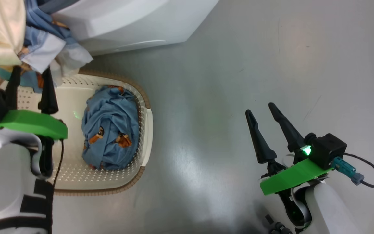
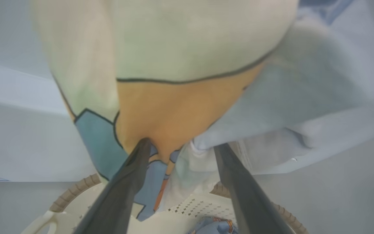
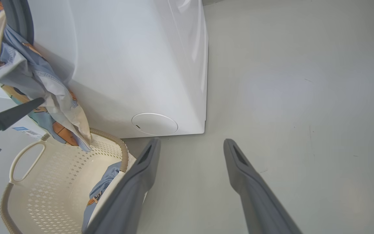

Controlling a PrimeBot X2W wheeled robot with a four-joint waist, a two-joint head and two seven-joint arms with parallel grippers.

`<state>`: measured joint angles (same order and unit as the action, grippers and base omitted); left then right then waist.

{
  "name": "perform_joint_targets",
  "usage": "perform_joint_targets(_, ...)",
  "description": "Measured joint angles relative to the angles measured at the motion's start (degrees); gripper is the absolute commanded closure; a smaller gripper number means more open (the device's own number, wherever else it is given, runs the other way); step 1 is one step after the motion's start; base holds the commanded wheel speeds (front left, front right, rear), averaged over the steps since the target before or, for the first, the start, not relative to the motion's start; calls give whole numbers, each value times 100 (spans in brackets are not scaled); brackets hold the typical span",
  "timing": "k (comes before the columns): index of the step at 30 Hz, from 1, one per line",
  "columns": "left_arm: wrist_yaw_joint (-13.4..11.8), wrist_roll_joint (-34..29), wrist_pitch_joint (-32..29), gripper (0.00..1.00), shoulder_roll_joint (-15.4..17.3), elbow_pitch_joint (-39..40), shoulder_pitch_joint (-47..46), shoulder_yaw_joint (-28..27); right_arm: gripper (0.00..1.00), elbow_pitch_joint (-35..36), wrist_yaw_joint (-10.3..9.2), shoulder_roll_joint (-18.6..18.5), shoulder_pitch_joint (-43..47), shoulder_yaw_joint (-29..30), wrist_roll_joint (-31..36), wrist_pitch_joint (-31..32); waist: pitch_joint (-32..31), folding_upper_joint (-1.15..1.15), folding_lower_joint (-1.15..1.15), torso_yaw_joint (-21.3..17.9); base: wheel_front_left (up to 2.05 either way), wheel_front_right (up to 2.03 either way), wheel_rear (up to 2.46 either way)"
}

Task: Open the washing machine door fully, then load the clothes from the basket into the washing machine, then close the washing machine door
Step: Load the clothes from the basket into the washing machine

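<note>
a grey, glossy floor (image 1: 239,81) with faint scuffs and soft glare runs across the room. the white washer (image 1: 135,22) stands on it, with a round flap (image 3: 154,124) low on its front and a blue label (image 3: 24,130) further along. the basket (image 1: 146,120) sits on the floor just before the washer, with one blue bundle (image 1: 110,130) inside. a second garment (image 1: 44,42) hangs from the washer's grey mouth over the basket's far end. the left claw (image 1: 30,73) is released, fingers spread, the garment brushing its tips. the right claw (image 1: 260,109) is released too, over bare floor, well apart from the basket.
</note>
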<state>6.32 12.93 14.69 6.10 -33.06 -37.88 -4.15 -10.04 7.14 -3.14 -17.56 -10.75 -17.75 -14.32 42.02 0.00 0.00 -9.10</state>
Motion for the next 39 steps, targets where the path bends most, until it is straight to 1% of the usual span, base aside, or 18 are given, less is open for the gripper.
perform_joint_targets(3, 27, 8, 0, 0, -3, -85, -155, 11, 0, 24, 0, 0, -18, 0, -1, 0, 73, 0, 0, -15, 0, 0, 0)
perform_joint_targets(8, 59, 198, 0, 0, -30, -132, -354, -29, 0, 21, 0, 0, -24, 1, -7, 0, 161, 0, 0, -27, 0, 0, 0)
perform_joint_targets(9, 76, 218, 0, 26, -34, -118, -372, -35, 0, 18, 0, 0, -28, 1, -7, 0, 162, 0, 0, -25, 0, 0, 0)
perform_joint_targets(10, 87, 264, 0, 65, -41, -114, -389, -32, 0, 16, 0, 0, -29, 3, -7, 0, 159, 0, 0, -21, 0, 0, 0)
perform_joint_targets(11, 101, 310, 0, 95, -53, -111, -410, -35, 0, 13, 0, 0, -30, 3, -7, 0, 154, 0, 0, -16, 0, 0, 0)
perform_joint_targets(12, 101, 377, 0, 100, -73, -107, -438, -37, 0, 9, 0, 0, -31, 4, -8, 0, 148, 0, 0, -10, 0, 0, 0)
perform_joint_targets(18, 101, 805, 0, 100, 0, -16, -481, 436, 0, -25, 0, 0, -40, 16, -7, 0, 74, 0, 0, 50, 0, 0, 0)
perform_joint_targets(20, 101, 1006, 0, 100, 31, 131, -464, 523, 0, -46, 0, 0, -40, 38, -7, 0, 27, 0, 0, 80, 0, 0, 0)
perform_joint_targets(23, 101, 1066, 0, 100, 80, 398, -363, 624, 0, -69, 0, -1, -39, 70, -4, 0, -64, 0, 0, 132, 0, 0, 0)
perform_joint_targets(27, 101, 1022, 0, 100, 178, 776, 24, 748, 0, -103, 0, -1, -36, 96, 3, 0, -213, 0, 0, 206, 0, 0, 0)
perform_joint_targets(32, 101, 899, 0, 100, 200, 1302, 443, 903, 0, -153, 0, -2, -27, 102, 3, 0, -401, 0, 0, 306, 0, 0, 0)
perform_joint_targets(36, 102, 821, 0, 100, 201, 1752, 586, 786, 0, -177, 0, -2, -16, 122, 3, 0, -503, 0, 0, 397, 0, 0, 0)
perform_joint_targets(39, 102, 767, 0, 100, 241, 1835, 587, 744, 0, -186, 0, -2, -16, 127, 2, 0, -556, 0, 0, 433, 0, 0, 0)
